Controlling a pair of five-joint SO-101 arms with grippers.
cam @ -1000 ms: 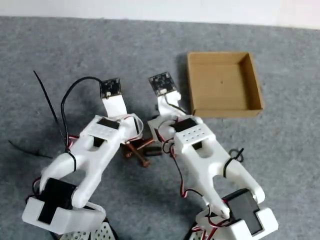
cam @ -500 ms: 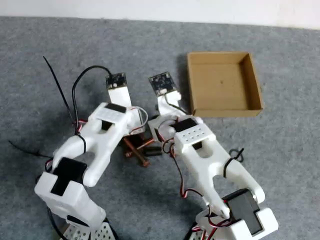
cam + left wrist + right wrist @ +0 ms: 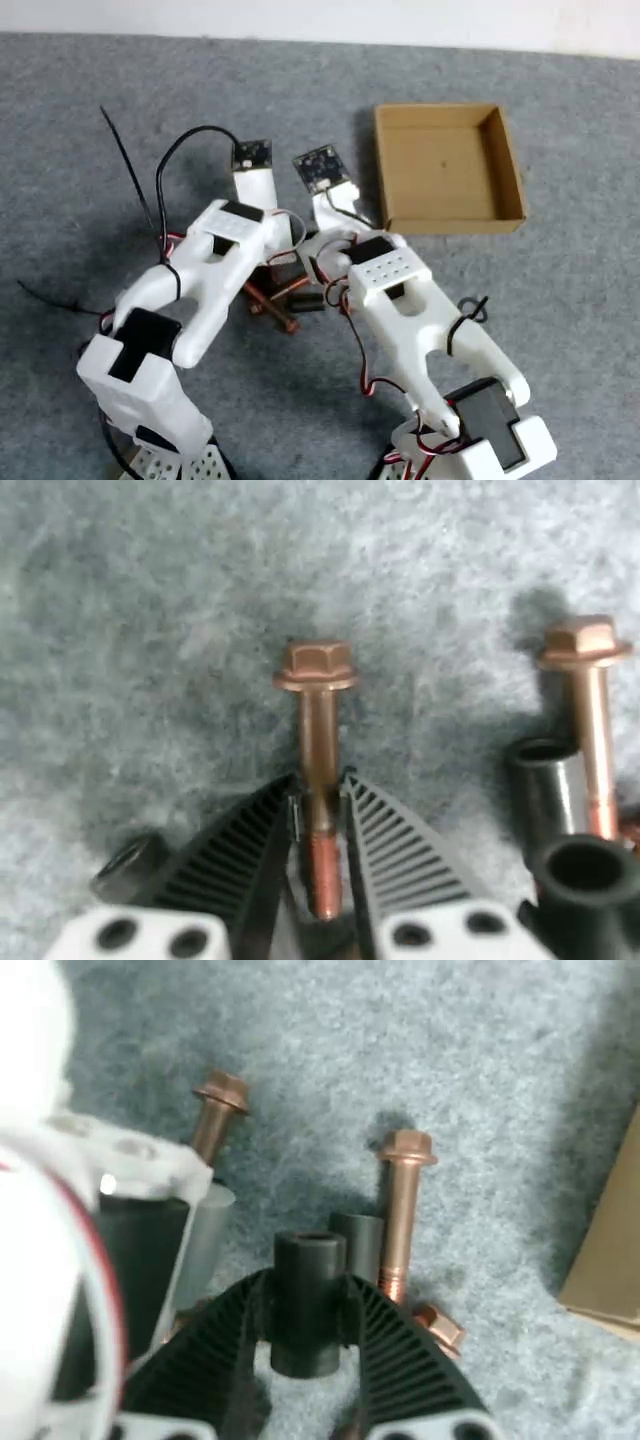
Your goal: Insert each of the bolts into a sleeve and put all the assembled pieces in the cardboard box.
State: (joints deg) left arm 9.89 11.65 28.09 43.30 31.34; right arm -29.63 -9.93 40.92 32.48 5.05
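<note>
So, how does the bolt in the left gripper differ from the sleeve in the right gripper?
The bolt is copper-coloured; the sleeve is black. The bolt is a thin rod with a six-sided head; the sleeve is a thicker hollow tube, open at its end. The left gripper pinches the bolt near its threaded end; the right gripper clamps the sleeve around its middle. Each sits in a shut gripper.

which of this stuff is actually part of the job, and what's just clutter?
Part of the job:
bolt in the left gripper
sleeve in the right gripper
loose bolt and loose sleeve
cardboard box

Just lying about:
thin black wire lying beside the arms
carpet under everything
</note>
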